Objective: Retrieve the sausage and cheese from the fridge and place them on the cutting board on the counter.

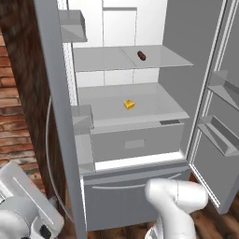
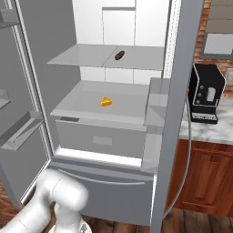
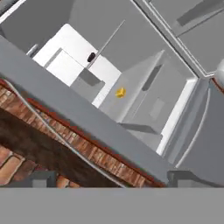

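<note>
The sausage (image 1: pixel 141 56), a stubby dark cylinder, lay on the upper shelf; the cheese (image 1: pixel 129 104), a small yellow wedge, sat on the shelf below. Both were well ahead of the claw (image 3: pixel 111 181) and untouched. The fridge (image 1: pixel 55 107) stood open, probably so the arm could reach in, its shelves smooth and pale grey. The claw's tips were apart.
</note>
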Tool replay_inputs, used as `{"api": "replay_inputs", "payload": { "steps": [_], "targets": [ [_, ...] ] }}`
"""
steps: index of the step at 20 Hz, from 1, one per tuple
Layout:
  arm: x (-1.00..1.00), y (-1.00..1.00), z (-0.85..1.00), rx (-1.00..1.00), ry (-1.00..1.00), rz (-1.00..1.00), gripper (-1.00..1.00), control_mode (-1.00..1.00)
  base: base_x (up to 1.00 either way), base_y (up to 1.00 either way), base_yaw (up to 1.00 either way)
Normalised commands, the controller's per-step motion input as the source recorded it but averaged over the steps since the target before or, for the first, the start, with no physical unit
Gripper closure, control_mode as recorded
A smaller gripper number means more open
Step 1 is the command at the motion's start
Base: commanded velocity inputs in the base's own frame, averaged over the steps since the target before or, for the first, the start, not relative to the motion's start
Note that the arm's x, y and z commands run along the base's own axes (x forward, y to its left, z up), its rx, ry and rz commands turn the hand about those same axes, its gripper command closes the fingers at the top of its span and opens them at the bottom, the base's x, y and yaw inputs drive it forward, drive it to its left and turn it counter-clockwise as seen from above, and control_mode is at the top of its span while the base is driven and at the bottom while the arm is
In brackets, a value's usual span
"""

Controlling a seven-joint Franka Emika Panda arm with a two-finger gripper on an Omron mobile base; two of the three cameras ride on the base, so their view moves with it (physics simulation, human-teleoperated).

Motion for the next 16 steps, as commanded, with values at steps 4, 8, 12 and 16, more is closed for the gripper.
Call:
{"api": "replay_inputs", "payload": {
  "steps": [4, 8, 12, 16],
  "targets": [
    [0.47, -0.71, -0.09, 0.35, 0.34, 0.41, -1.00, -1.00, 0.00, 0.00, 0.00],
    [0.68, -0.70, -0.16, 0.29, 0.37, 0.38, -1.00, -1.00, 0.00, 0.00, 0.00],
    [0.35, -0.70, -0.06, 0.20, 0.27, 0.40, -1.00, -1.00, 0.00, 0.00, 0.00],
    [0.65, -0.59, -0.01, 0.17, 0.31, 0.37, -1.00, -1.00, 0.00, 0.00, 0.00]
  ]
}}
